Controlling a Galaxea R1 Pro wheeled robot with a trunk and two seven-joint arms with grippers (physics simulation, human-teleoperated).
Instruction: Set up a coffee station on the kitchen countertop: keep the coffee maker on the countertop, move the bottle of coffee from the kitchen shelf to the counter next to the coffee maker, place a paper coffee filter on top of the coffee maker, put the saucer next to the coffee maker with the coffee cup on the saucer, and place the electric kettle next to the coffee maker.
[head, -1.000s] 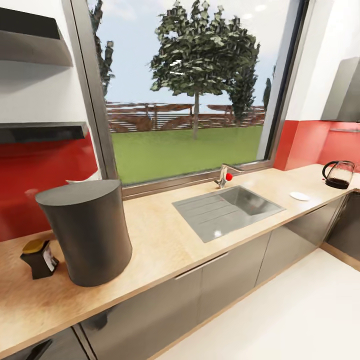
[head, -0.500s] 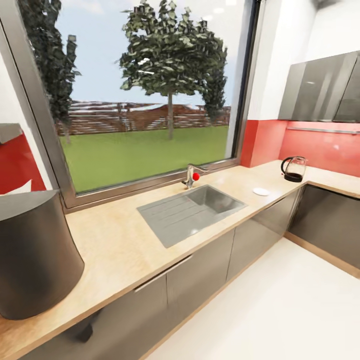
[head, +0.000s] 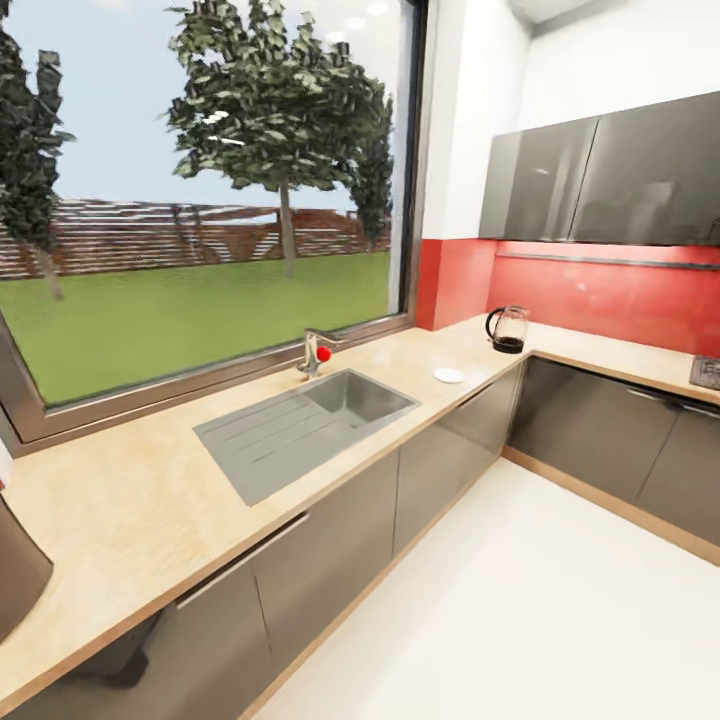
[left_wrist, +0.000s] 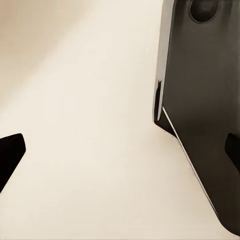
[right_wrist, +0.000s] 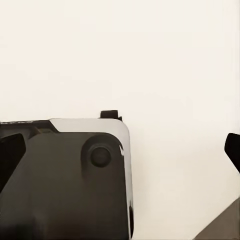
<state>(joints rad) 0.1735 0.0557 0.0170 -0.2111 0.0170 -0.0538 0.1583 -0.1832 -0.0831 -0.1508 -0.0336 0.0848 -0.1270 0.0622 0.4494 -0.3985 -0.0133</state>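
The kitchen countertop (head: 150, 500) runs from the near left to the far corner. A dark sliver of the coffee maker (head: 15, 580) stands at its near left end. Far along it the electric kettle (head: 508, 330) stands in the corner, and the white saucer (head: 449, 375) lies a little in front of it. The bottle of coffee, the kitchen shelf and the coffee cup are out of view. My left gripper (left_wrist: 120, 152) and right gripper (right_wrist: 120, 150) are open, with nothing between their fingers. Both hang over the pale floor beside my dark base.
A steel sink (head: 305, 425) with a red-knobbed faucet (head: 315, 355) is set in the worktop under the big window. Grey cabinet fronts (head: 440, 470) line the pale floor (head: 520, 600). The counter turns right at the corner, under grey wall cabinets (head: 600, 180).
The head view has swung right. The coffee maker slid almost off the left edge and the bottle left the picture. The kettle, saucer and corner counter now sit nearer the middle.
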